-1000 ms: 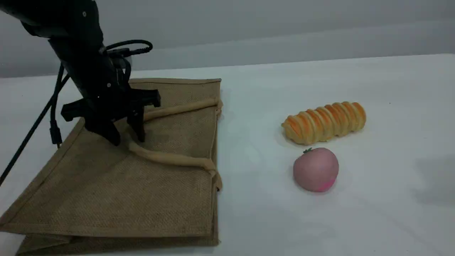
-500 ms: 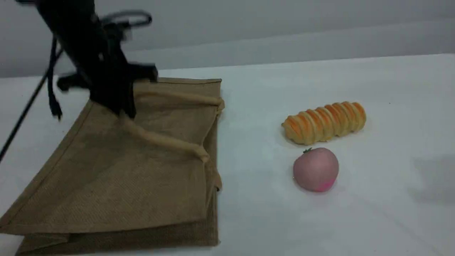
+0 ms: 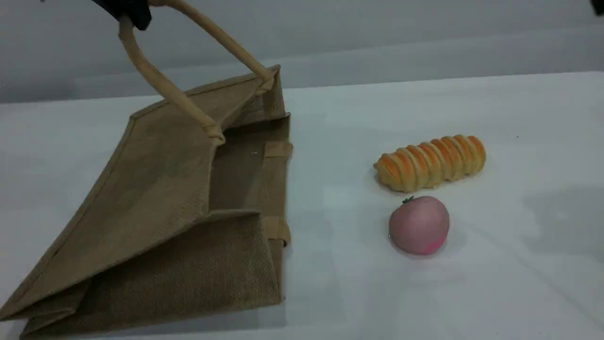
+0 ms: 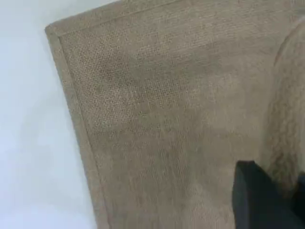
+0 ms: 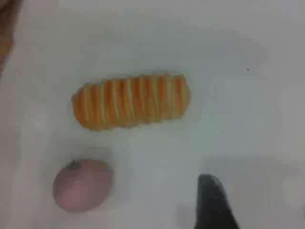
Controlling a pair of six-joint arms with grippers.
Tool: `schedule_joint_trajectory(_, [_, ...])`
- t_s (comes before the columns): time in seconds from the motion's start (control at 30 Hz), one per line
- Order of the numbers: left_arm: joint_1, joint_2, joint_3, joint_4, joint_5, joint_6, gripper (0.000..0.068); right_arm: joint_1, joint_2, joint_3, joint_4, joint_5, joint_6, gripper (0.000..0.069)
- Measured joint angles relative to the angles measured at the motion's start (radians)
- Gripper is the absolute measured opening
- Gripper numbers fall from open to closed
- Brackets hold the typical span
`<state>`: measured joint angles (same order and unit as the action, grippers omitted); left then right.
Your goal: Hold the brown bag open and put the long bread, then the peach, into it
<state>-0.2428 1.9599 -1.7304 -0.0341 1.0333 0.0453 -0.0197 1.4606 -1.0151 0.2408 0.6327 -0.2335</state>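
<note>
So we're looking at the brown bag (image 3: 155, 226) sprawling across the lower left of the scene view, its bottom panel lying on the white bench (image 3: 424, 302) while the top panel is tilting up. Right of it the peach (image 3: 419, 225) is sitting on the bench, and just behind that the long bread (image 3: 430, 162) is lying crosswise, close to the peach and well apart from the bag. Farther back, at the top left edge, the left tool (image 3: 128, 10) is clamping shut on the handle (image 3: 160, 82), pulling that loop up. The right tool (image 5: 209, 200) is hanging above the bench near the bread, holding nothing; we can't tell how wide it's standing.
</note>
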Motion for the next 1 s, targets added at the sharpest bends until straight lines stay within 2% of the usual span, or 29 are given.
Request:
schedule_joint_trajectory(0.2, [0.000,-0.009,-0.097,-0.058,0.115,0.088,0.0092,0.000,0.056,0.000,0.024,-0.049,-0.146,0.0355])
schedule_joint_trajectory(0.37, [0.000,-0.009,-0.201,-0.144,0.193,0.155,0.0092,0.000,0.070,0.000,0.065,-0.095,-0.259,0.0355])
schedule_joint_trajectory(0.5, [0.000,-0.009,-0.288,-0.185,0.195,0.192,0.0092,0.000,0.071,0.000,0.123,-0.137,-0.326,0.0355])
schedule_joint_trajectory(0.7, [0.000,-0.009,-0.409,-0.185,0.189,0.192,0.0092,0.006,0.103,0.000,0.224,-0.153,-0.475,0.0355])
schedule_joint_trajectory(0.83, [0.000,-0.009,-0.436,-0.215,0.189,0.190,0.0092,0.059,0.142,0.000,0.233,-0.188,-0.624,0.0355])
schedule_joint_trajectory(1.0, [0.000,-0.008,-0.436,-0.232,0.190,0.215,0.0092,0.171,0.208,0.000,0.231,-0.267,-0.848,0.0355])
